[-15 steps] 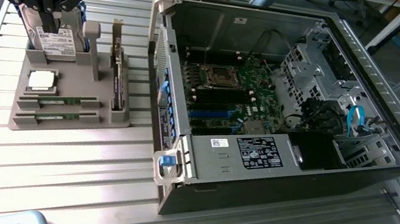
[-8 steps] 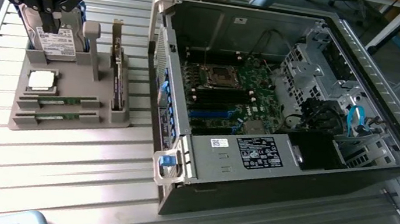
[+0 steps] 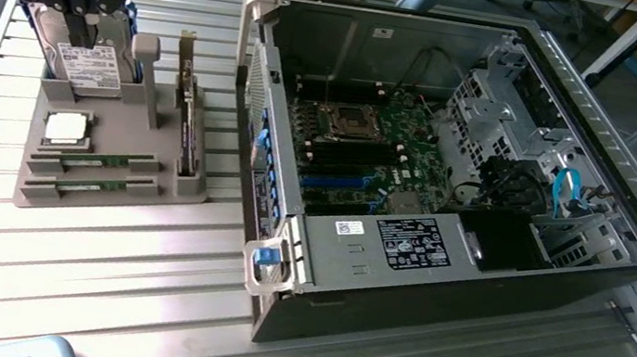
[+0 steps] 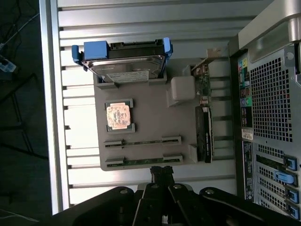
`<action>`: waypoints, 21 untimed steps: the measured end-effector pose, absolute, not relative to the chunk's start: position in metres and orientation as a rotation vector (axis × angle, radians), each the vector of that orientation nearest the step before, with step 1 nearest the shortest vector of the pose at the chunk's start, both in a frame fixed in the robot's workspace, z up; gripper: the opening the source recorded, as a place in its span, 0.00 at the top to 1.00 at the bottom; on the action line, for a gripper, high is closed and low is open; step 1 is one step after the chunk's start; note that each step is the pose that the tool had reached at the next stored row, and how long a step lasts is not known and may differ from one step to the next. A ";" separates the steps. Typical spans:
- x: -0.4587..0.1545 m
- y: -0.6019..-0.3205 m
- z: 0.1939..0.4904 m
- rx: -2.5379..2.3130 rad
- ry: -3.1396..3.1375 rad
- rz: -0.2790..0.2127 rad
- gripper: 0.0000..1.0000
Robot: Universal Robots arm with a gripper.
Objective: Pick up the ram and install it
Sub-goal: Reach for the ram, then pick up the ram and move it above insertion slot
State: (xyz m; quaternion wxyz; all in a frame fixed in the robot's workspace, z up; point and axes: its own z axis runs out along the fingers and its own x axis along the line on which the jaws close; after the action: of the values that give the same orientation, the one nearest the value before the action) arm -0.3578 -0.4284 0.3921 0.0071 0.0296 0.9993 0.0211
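Tool [image 3: 80, 33], closed on nothing, hangs above the hard drive [image 3: 91, 67] and apart from the ram [image 3: 96, 162], a light, stiff, probably fragile stick on edge in the grey holder [image 3: 115, 204] on the worktop [image 3: 92, 278], best pinched across its faces.

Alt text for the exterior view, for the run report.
The shut gripper hangs over a grey holder on the exterior view's left, where both ram sticks lie in their slots beside a processor, a hard drive and an upright card. On that view's right, an open PC case shows its motherboard; all sits on a slatted metal table.
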 end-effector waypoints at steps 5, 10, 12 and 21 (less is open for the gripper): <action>-0.358 -0.428 0.392 0.092 3.125 0.066 0.89; -0.358 -0.428 0.392 0.092 3.125 0.065 0.89; -0.358 -0.428 0.392 0.092 3.125 0.065 0.89; -0.357 -0.428 0.392 0.073 3.126 0.065 0.89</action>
State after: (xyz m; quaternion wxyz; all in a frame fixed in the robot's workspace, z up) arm -0.3573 -0.4282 0.3920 0.0071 0.0232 0.9995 0.0208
